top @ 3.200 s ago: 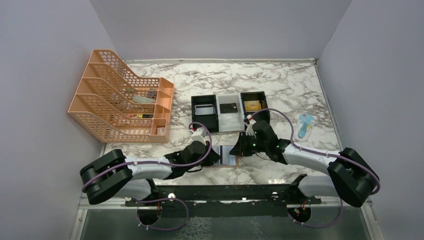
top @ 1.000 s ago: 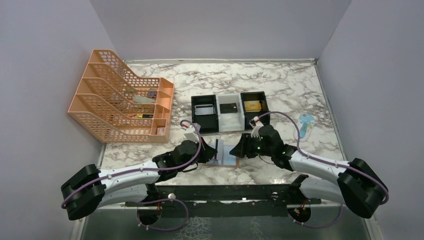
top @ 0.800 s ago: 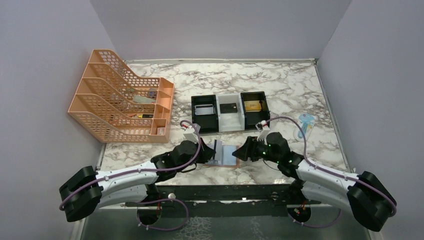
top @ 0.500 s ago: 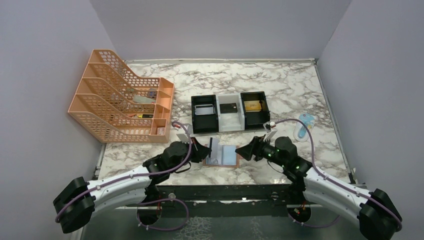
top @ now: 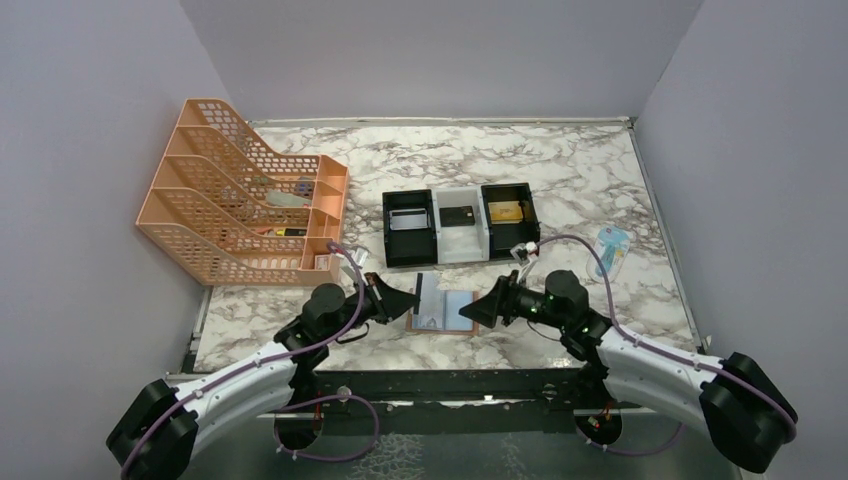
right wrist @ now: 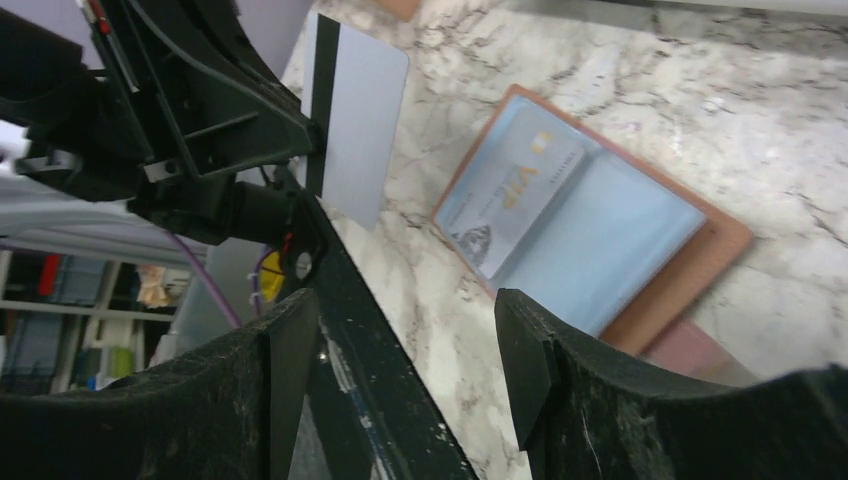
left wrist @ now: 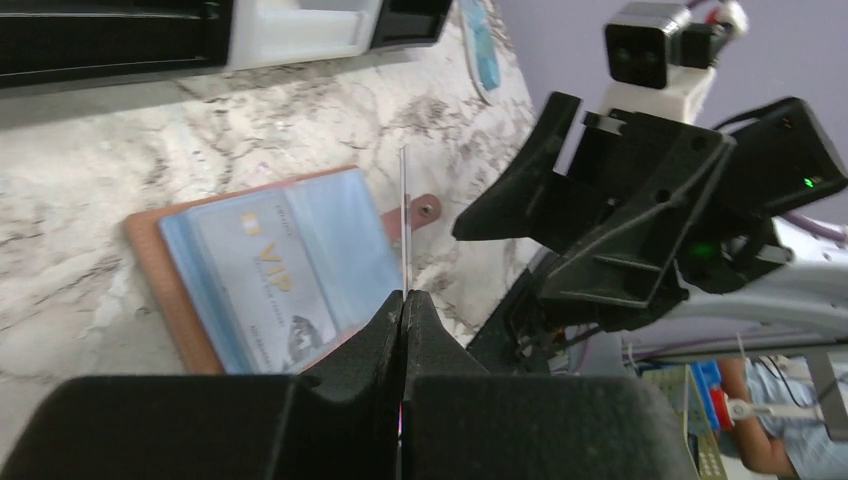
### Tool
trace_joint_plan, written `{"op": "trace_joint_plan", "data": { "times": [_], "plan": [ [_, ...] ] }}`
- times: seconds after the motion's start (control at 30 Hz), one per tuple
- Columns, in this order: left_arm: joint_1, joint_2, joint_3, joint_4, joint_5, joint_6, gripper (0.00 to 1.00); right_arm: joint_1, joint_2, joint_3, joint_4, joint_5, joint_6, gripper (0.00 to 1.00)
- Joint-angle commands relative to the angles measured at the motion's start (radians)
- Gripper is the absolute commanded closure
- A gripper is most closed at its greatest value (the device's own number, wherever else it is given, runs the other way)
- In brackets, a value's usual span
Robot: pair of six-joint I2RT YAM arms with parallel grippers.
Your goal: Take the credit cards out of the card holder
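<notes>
Noted left end effector [left wrist: 403, 300] pinching light, stiff, slick grey credit card [right wrist: 355, 120] edge-on above open card holder [top: 443, 311] on surface [top: 560, 180], right end effector [right wrist: 405, 340] spread empty; judged long edge surest hold.

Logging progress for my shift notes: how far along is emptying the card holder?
Done: a black card already lies in the tray. In hand: the left fingers pinch a grey card, clear of the open card holder. The right fingers stand open beside it. Left: the VIP card still sits in its blue sleeve.
</notes>
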Motion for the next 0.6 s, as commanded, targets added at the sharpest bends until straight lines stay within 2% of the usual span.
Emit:
{"op": "trace_joint_plan", "data": {
  "times": [0.0, 0.17, 0.37, 0.57],
  "plan": [
    [0.005, 0.023, -0.011, 0.181, 0.149, -0.028, 1.0, -0.006, 0.061, 0.017, 0.228, -0.144, 0.086, 0.34],
    [0.005, 0.039, -0.02, 0.268, 0.184, -0.062, 1.0, -0.006, 0.149, 0.02, 0.394, -0.2, 0.156, 0.34],
    [0.004, 0.039, -0.016, 0.309, 0.222, -0.072, 1.0, -0.005, 0.243, 0.049, 0.472, -0.234, 0.198, 0.34],
    [0.004, 0.052, -0.009, 0.33, 0.231, -0.083, 1.0, -0.004, 0.327, 0.079, 0.569, -0.282, 0.242, 0.44]
  ]
}}
